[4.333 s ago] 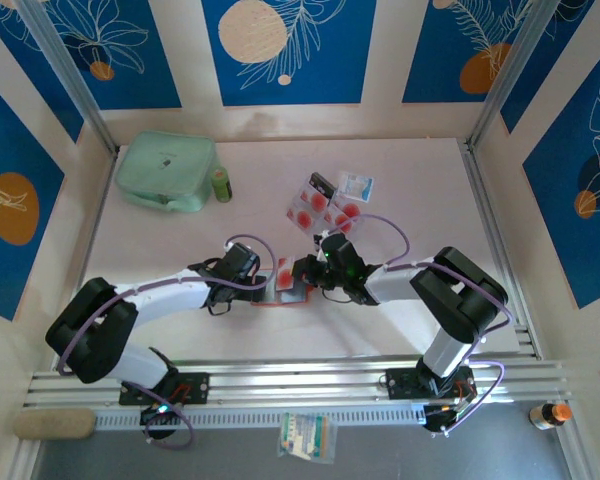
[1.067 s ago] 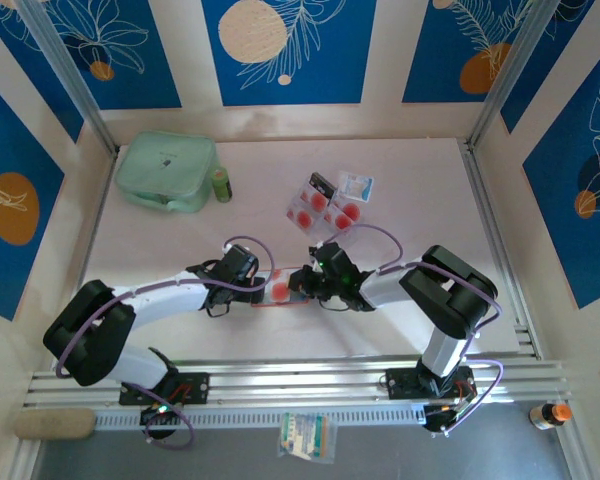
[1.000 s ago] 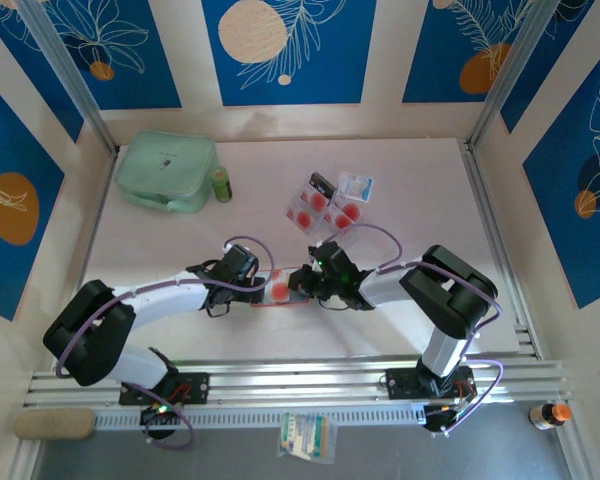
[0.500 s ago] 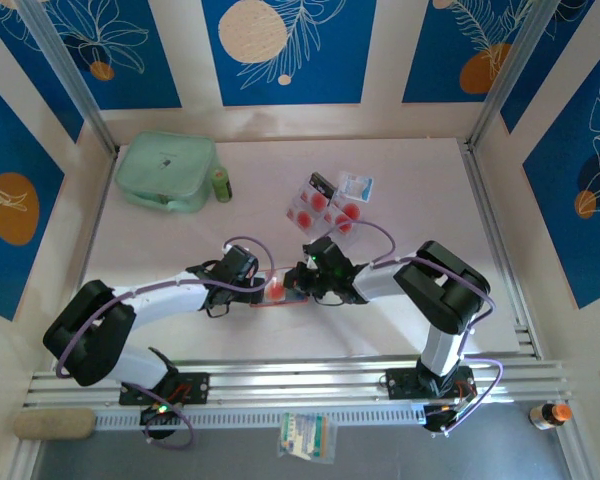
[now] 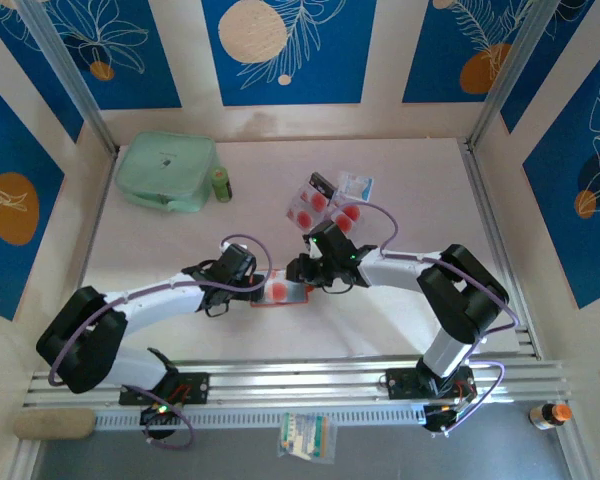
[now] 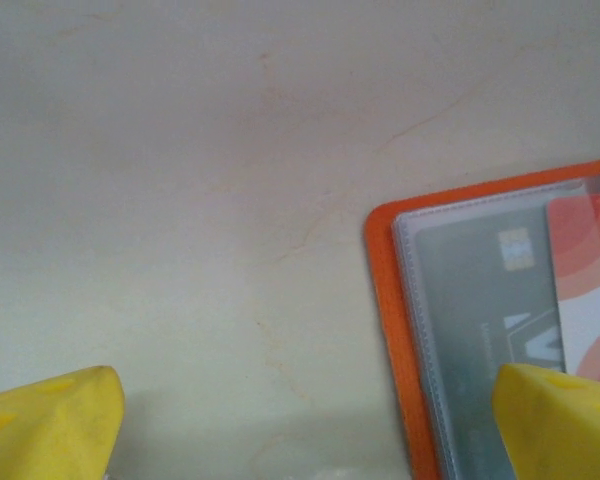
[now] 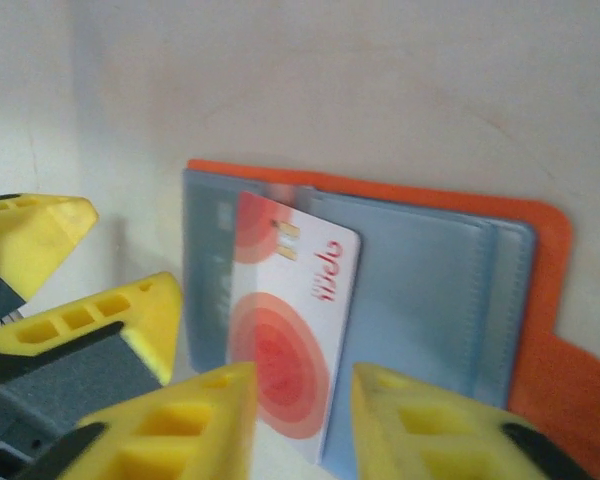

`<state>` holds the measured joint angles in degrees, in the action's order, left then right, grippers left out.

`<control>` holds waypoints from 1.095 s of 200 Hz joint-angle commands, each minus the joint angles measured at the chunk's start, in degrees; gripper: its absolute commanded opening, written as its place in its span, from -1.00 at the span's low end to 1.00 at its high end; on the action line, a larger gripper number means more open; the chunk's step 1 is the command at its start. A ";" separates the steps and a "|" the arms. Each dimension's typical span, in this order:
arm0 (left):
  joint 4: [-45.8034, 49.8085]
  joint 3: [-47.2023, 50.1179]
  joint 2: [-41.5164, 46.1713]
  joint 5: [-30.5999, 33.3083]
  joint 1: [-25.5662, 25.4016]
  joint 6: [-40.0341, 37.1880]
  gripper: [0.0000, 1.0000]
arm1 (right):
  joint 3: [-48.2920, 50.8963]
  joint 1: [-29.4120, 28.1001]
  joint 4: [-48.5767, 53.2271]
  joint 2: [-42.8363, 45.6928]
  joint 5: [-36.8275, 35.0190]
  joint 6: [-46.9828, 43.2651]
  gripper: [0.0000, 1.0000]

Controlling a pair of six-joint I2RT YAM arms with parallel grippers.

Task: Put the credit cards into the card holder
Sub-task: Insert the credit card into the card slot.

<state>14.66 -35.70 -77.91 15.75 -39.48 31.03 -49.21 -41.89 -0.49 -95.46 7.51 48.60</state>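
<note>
The left arm (image 5: pixel 150 300) and right arm (image 5: pixel 400 268) have white link shells joined by rounded black joint housings. A thin purple cable (image 5: pixel 242 240) loops up just behind the left tool (image 5: pixel 260 287) and the right tool (image 5: pixel 296 272). Their fingers (image 7: pixel 195 430) are bright yellow blocks with moulded square recesses. A green light (image 5: pixel 314 240) glows behind the right tool.

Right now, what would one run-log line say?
left gripper: open, at card holder edge | right gripper: open over credit card | credit card: lies on card holder
</note>
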 commanded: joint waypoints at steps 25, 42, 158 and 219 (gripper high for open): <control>2.24 0.36 1.50 2.80 1.14 0.52 0.90 | -7.37 -0.72 9.75 -4.74 2.13 -6.89 -0.82; 3.15 0.33 0.27 3.30 1.39 1.00 0.90 | -8.90 -1.04 10.83 -6.67 2.34 -7.53 -0.89; 2.39 0.44 -4.51 1.60 1.56 2.17 0.89 | -18.50 -4.23 15.86 -17.25 3.61 -8.61 -1.00; 4.63 -1.11 -0.50 2.42 1.52 3.53 0.90 | -21.21 -4.61 17.94 -14.44 4.07 -8.77 -1.00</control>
<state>16.16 -35.73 -80.90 17.65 -38.37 32.99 -69.06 -45.91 14.66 -112.31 9.96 40.82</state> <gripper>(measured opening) 0.947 0.044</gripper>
